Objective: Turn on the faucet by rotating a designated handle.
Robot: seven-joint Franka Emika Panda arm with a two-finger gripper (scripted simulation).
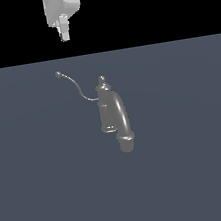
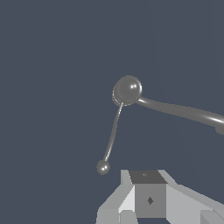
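Note:
The grey metallic faucet [image 1: 107,108] stands upright on the floor, with its pointed knob cap [image 2: 127,90] on top. Its thick arched spout [image 1: 123,118] bends toward the viewer and ends in a collar. The handle [image 1: 76,87], a thin curved wire lever, leaves the body toward the exterior view's left and ends in a small ball tip [image 1: 59,74]. In the wrist view the handle [image 2: 113,131] runs from a larger round part to its ball tip [image 2: 103,166]. My gripper [image 1: 64,35] hangs high above the ball tip, clear of it, its fingers together and empty. In the wrist view the gripper [image 2: 148,183] lies close beside the ball.
The faucet stands on a flat blue-grey floor [image 1: 193,170]. Black background lies behind the floor's far edge. Nothing else shows.

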